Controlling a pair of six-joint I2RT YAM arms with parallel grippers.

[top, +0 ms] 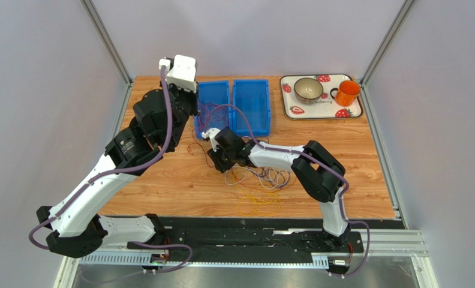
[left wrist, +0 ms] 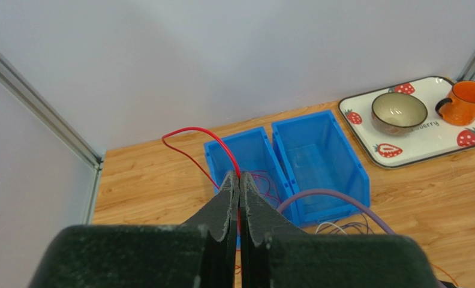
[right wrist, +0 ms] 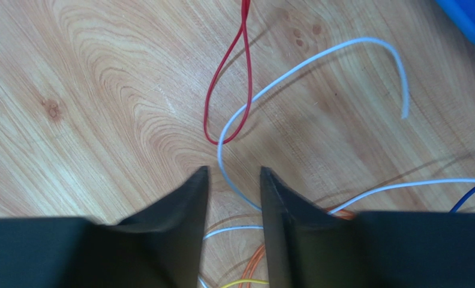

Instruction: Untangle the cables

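**Nearest: yellow-orange thin wire loops [top: 259, 204]; heap mostly unsorted**

Those loops lie closest to the arm bases on the wooden tabletop [top: 174, 186]. They touch a heap of white and dark purple thin wire coils [top: 268, 177] just behind them. That heap looks largely knotted, so I judge the job to be at an early stage: 1 strand is being drawn out, and the others have yet to be separated.

Over the heap's left end the right gripper [right wrist: 234, 171] hangs low. Its jaws are parted and straddle a white thin wire [right wrist: 219, 150] without pinching it. Closing on that wire seems to be the step in hand. Just beyond the tips, a narrow loop of dark red thin wire [right wrist: 206, 120] rests on the wood.

Farther back, the left gripper [left wrist: 238, 177] is raised near the bins. Its jaws are clenched on the dark red thin wire, which arcs out past the tips.

Of the 2 blue plastic bins, the left bin [left wrist: 249, 150] holds a few thin dark and red strands, and the right bin [left wrist: 318, 150] shows only bare floor. At the far right, a white strawberry-print tray [left wrist: 420, 147] carries a beige bowl [left wrist: 399, 112] and an orange mug [left wrist: 471, 102].
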